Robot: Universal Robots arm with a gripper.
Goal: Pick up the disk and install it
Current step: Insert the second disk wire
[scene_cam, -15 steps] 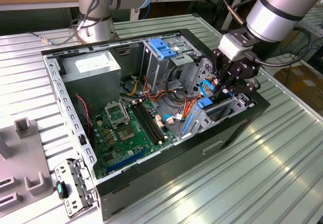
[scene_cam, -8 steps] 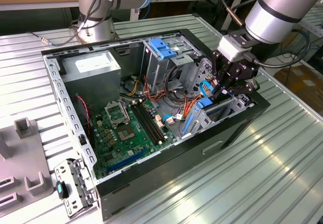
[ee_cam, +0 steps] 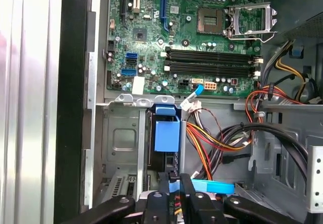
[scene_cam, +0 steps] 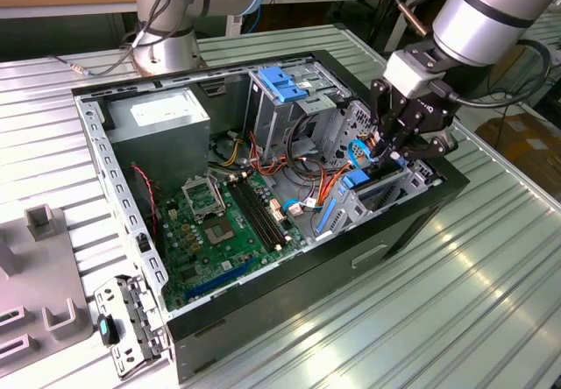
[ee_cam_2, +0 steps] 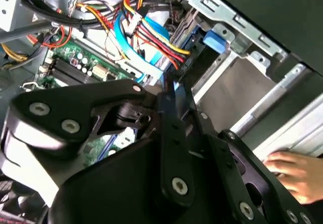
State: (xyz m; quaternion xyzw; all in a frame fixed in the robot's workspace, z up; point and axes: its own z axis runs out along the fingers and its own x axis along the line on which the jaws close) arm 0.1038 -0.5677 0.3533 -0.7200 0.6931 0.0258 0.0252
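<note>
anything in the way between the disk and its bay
Nothing visibly blocks it. The disk already stands in the metal bay below the gripper. The orange and yellow cable bundle lies beside it, not across the slot.

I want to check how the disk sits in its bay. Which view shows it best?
The first wrist view: the disk's blue end tab faces the camera, upright in the metal bay, just ahead of the gripper. The exterior view shows a small blue piece below the gripper. The second wrist view catches the blue tab past the linkage.
</note>
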